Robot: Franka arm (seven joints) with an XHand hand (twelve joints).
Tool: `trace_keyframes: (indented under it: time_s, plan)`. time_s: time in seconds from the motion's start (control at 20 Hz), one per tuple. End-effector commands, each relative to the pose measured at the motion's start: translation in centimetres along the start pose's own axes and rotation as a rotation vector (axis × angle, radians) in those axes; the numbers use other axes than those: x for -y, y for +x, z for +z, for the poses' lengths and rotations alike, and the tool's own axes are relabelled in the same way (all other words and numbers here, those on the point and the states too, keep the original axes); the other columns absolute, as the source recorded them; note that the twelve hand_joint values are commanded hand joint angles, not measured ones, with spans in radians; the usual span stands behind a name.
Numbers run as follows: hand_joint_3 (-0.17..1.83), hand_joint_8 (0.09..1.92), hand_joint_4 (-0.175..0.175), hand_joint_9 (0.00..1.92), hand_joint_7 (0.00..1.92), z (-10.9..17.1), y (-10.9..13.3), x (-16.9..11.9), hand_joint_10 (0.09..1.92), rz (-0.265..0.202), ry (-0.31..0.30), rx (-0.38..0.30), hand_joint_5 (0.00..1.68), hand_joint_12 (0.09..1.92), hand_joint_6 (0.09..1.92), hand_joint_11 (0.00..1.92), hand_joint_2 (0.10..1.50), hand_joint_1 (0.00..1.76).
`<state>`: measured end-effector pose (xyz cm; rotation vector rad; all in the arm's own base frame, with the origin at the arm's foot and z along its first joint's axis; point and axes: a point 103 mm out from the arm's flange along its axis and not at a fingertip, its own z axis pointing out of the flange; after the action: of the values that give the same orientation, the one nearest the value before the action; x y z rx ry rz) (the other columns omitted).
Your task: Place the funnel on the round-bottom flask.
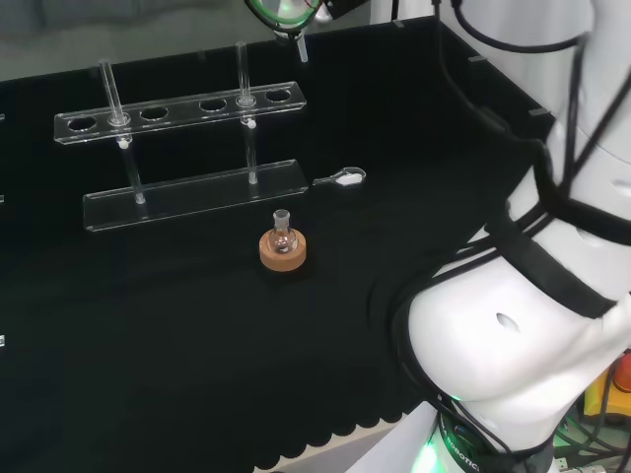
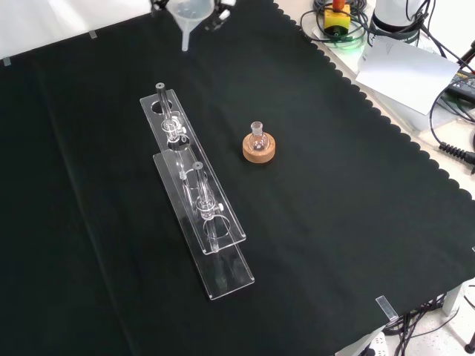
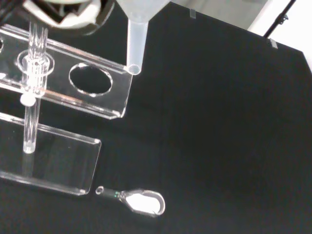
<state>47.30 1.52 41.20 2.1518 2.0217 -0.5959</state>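
The hand (image 3: 63, 12) is up high above the far side of the bench, and what I can see of it is a blurred black and white part at the edge of the wrist view, right next to the funnel (image 3: 136, 29). How far its fingers are curled I cannot tell, though the funnel hangs in the air there, spout pointing down, so it is plainly being carried. In the head view the funnel (image 1: 289, 15) sits at the very top, above the right end of the rack; in the front view the funnel (image 2: 190, 16) is at the top edge, beyond the far end of the rack, well apart from the flask.

One round-bottom flask (image 2: 257, 138) stands upright on one cork ring (image 2: 259, 150), out on the open black cloth (image 2: 349, 222), to the right of the rack in the front view. Its neck is open.

One clear plastic test tube rack (image 1: 187, 148) stands behind the flask in the head view, with two upright posts and a row of round holes in its upper shelf.

One small glass flask with a white patch lies on its side on the cloth just beside the right end of the rack's base in the head view.
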Motion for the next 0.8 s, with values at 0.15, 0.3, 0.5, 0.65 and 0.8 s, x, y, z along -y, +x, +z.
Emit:
trace_keyframes:
  time_s: [0.15,0.3,0.5,0.65,0.8]
  plan:
    - [0.7,0.63,0.012,1.01,0.71,0.7,0.5,6.2,0.43,0.021,0.001,-0.021,0.77,1.23,0.76,0.68,0.66,0.93]
    - [0.7,0.63,0.012,1.01,0.71,1.3,1.1,8.0,0.43,0.024,0.005,-0.034,0.77,1.23,0.76,0.69,0.66,0.93]
    - [0.7,0.63,0.012,1.02,0.72,2.6,2.7,10.3,0.43,0.012,0.019,-0.052,0.77,1.22,0.76,0.69,0.66,0.93]
    - [0.71,0.63,0.012,1.02,0.72,4.1,4.3,11.8,0.43,-0.001,0.036,-0.066,0.77,1.22,0.77,0.69,0.66,0.93]
    - [0.71,0.63,0.012,1.02,0.72,5.7,6.3,13.2,0.43,-0.02,0.052,-0.08,0.78,1.22,0.77,0.7,0.66,0.93]
